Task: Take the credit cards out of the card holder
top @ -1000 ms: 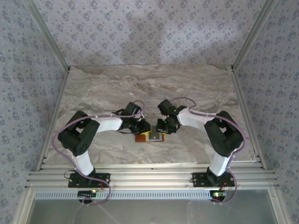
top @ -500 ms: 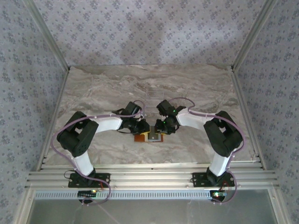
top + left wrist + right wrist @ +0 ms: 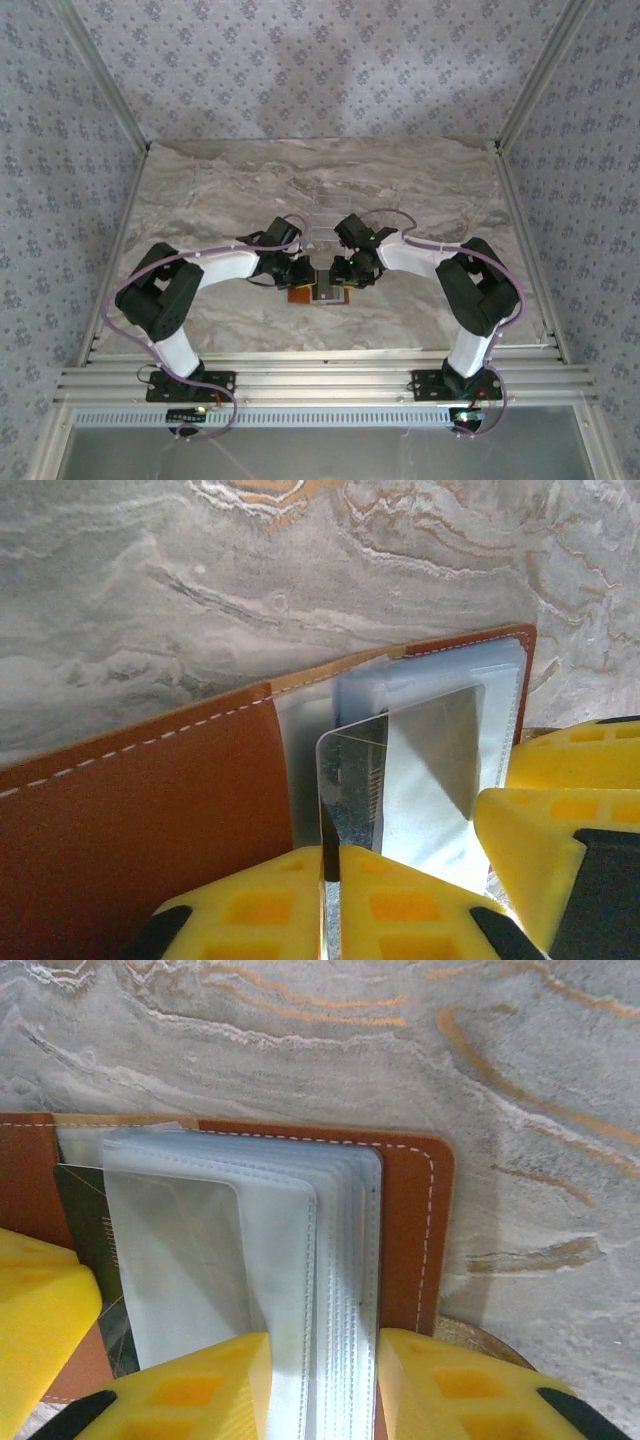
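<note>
**Step in hand:** drawing a card (image 3: 400, 770) out of the holder (image 3: 150, 810).

1. Pull the card straight along its pocket, toward the left of the left wrist view. Do not twist it, because a corner may catch in the pocket mouth.
2. Keep the holder flat on the table (image 3: 200, 570) during the pull. Otherwise it is likely to lift with the card.

**Left gripper** (image 3: 331, 865): closed on the near edge of the card, at bottom centre of its wrist view. The card's far end appears to sit in a clear pocket.

**Right gripper** (image 3: 325, 1355): part open, clamped on the sleeves (image 3: 340, 1250) with one finger on each side, at bottom centre of its wrist view.

**Holder:** open at the centre of the top view, between both grippers.
</note>
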You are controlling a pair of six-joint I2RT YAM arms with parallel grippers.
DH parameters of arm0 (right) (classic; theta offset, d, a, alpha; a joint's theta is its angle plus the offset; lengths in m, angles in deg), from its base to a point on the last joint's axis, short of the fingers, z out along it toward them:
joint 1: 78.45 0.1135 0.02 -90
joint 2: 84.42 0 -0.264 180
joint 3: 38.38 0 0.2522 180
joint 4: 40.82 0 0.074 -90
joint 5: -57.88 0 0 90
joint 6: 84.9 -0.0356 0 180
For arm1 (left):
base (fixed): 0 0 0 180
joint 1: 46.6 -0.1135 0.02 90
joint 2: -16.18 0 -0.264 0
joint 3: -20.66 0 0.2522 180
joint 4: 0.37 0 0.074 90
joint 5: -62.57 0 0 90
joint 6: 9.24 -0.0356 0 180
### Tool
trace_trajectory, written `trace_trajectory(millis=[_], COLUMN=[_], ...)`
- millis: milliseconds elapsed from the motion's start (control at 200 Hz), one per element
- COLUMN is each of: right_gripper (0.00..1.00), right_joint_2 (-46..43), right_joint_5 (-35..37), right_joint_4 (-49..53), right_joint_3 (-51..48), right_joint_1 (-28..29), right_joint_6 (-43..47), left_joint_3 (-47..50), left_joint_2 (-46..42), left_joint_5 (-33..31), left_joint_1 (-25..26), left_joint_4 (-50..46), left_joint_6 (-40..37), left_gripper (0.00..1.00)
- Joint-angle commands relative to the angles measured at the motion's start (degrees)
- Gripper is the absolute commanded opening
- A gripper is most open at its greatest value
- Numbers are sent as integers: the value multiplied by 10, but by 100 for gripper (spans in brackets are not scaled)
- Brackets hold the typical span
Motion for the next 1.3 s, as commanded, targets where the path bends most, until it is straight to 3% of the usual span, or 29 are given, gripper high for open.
trace_trajectory(millis=[0, 135, 350, 934, 1294], right_gripper=[34, 33, 33, 31, 31], right_joint_2=[14, 15, 15, 16, 15], right_joint_5=[-3, -6, -9, -5, 5], right_joint_4=[15, 14, 11, 14, 17], right_joint_3=[-6, -6, -6, -6, -11], right_joint_1=[0, -1, 0, 0, -2], right_joint_6=[-3, -3, -3, -3, -5], left_joint_3=[-2, 18, 38, 56, 66], left_joint_2=[-15, -12, 9, 10, -39], left_joint_5=[2, 31, 66, 83, 80], left_joint_1=[3, -5, -18, -35, -62], left_joint_4=[1, 52, 101, 125, 74], left_joint_6=[0, 30, 54, 50, 15], left_gripper=[11, 21, 25, 13, 8])
